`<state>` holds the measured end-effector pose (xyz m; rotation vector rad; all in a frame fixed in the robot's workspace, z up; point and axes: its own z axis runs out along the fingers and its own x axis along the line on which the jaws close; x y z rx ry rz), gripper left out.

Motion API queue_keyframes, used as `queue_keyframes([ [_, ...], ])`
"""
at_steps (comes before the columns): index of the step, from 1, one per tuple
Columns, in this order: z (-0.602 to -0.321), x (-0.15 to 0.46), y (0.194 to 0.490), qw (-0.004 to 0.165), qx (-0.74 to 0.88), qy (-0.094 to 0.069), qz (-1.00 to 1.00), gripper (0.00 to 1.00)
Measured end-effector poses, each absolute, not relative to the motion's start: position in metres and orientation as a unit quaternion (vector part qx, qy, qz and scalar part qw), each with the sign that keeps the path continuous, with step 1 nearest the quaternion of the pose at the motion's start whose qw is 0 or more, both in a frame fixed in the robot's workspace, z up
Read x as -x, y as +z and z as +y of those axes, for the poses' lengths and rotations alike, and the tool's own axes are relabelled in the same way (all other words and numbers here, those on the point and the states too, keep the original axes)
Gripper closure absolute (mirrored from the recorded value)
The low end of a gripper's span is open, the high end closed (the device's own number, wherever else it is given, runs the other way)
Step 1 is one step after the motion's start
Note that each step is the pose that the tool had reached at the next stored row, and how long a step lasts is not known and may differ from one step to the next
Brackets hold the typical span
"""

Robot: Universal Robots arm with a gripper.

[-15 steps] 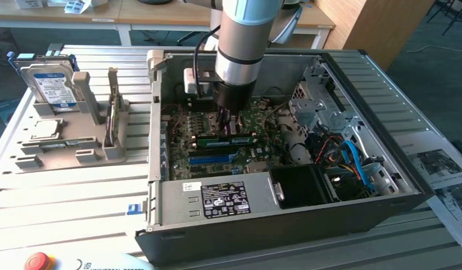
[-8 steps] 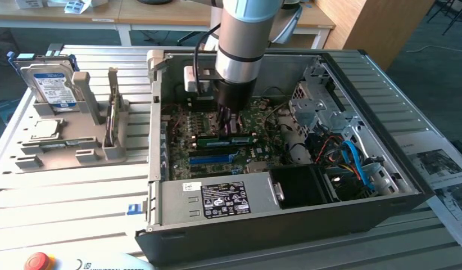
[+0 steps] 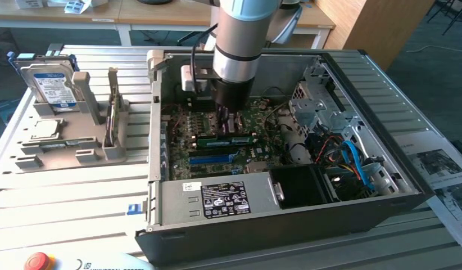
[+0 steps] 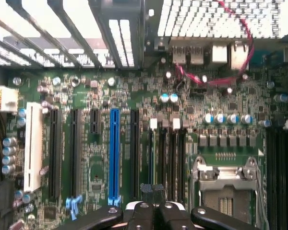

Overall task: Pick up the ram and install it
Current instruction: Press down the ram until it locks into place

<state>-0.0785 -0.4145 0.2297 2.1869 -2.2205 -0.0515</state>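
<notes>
Long, narrow green ram stick [image 3: 229, 139] with small dark chips along its face. Inside the open computer case [image 3: 291, 225], low on the motherboard [image 3: 270, 122], directly beneath the gripper [image 3: 229, 121]. Lengthwise across the board, roughly parallel to the blue slot [image 3: 212, 159] just beside it. Unclear whether fully seated in its slot.
</notes>
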Motion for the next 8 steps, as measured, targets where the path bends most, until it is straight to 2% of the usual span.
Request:
queue_keyframes([
  [8, -0.414, 0.097, 0.23, 0.01, -0.702, -0.015, -0.712, 0.89],
])
